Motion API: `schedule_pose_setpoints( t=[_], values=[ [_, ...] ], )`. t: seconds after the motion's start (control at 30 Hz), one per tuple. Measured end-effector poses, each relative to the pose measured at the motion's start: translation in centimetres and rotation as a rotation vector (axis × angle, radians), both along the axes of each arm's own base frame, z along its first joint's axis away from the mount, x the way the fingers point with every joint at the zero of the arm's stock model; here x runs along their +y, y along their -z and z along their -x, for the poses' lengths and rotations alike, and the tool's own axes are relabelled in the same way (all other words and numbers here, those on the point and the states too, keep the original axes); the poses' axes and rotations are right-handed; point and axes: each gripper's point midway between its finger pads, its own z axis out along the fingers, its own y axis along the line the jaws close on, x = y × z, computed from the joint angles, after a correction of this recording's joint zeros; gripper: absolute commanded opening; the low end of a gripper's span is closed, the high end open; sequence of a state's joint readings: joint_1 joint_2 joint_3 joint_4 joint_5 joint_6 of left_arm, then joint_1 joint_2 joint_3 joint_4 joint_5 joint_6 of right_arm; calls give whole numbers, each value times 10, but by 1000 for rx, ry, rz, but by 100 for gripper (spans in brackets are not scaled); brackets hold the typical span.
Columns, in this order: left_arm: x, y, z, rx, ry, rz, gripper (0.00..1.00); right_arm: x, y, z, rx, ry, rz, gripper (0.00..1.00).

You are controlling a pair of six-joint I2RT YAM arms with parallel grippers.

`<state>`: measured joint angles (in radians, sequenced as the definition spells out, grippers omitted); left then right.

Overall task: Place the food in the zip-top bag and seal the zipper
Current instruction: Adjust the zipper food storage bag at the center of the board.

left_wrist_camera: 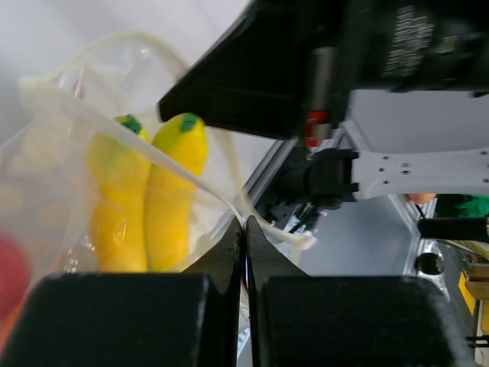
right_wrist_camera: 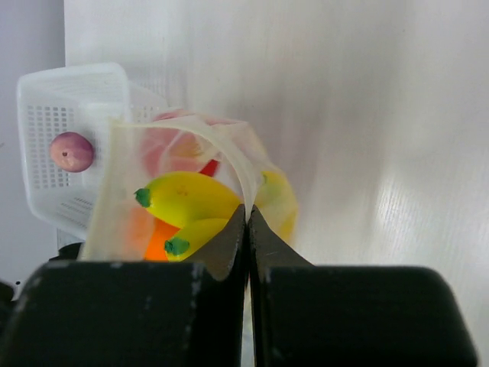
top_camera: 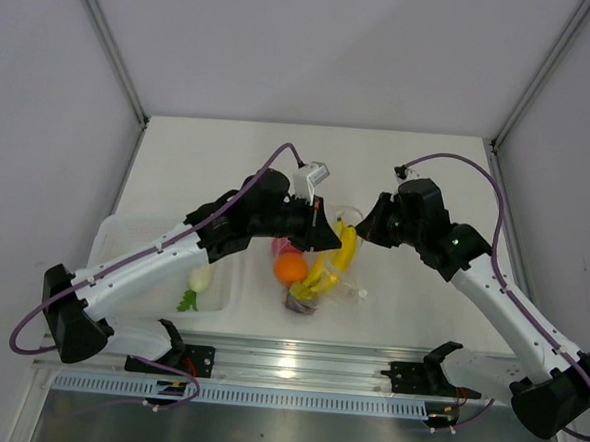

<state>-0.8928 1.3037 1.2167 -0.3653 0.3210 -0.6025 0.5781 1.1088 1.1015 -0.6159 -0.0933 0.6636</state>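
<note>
bag: zip-top bag (left_wrist_camera: 53,176) at table centre, slung between the two claws, mouth up toward the far side, body sagging toward the near edge
zipper: pale strip (right_wrist_camera: 229,153) along the mouth, arched open, the two sides apart; not sealed
contents: yellow banana (right_wrist_camera: 187,197) pair uppermost, orange one (top_camera: 291,269) and red apple (top_camera: 283,246) beside them, dark red-purple round one (top_camera: 300,301) lowest; all seen through the film
left out: white radish (top_camera: 199,277) with green leaves lies in the tray (top_camera: 114,235), left of the bag and apart from it
left gripper: (left_wrist_camera: 244,226) fingers pressed together with the bag rim pinched between them
right gripper: (right_wrist_camera: 247,215) fingers likewise together, nipping the rim at the opposite side
why held so: judged, a pinch at each end of the mouth keeps the limp film spread and lifted so the food doesn't spill; the same grip suits pulling the strip taut to close it
stage: judged, four pieces in, radish not yet bagged, sealing not begun
risk: both claws are busy on the rim, so one probably has to release to fetch the radish and the mouth may slump
unclear: pinkish round thing (right_wrist_camera: 71,151) against the tray wall in the right wrist view; can't tell what it is
writing: pale print on the black housing (left_wrist_camera: 416,38) above the left claw, too blurred to read; no brand or label readable on bag, food or tray
surface: plain white table (top_camera: 229,157)
</note>
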Motion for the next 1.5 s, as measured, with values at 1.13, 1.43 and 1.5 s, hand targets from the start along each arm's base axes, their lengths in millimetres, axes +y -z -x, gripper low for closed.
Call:
schedule_pose_setpoints(
  t=[1.13,1.43,1.5],
  values=[
    [26,-14,-4,15,-66,116,0,-13,-60,29,-196,-32,-58,0],
    [27,70,-12,169,-92,-57,0,-2,32,12,15,-23,72,0],
    [28,62,-11,156,-91,-42,1,-3,23,13,4,-22,68,0]
  ],
)
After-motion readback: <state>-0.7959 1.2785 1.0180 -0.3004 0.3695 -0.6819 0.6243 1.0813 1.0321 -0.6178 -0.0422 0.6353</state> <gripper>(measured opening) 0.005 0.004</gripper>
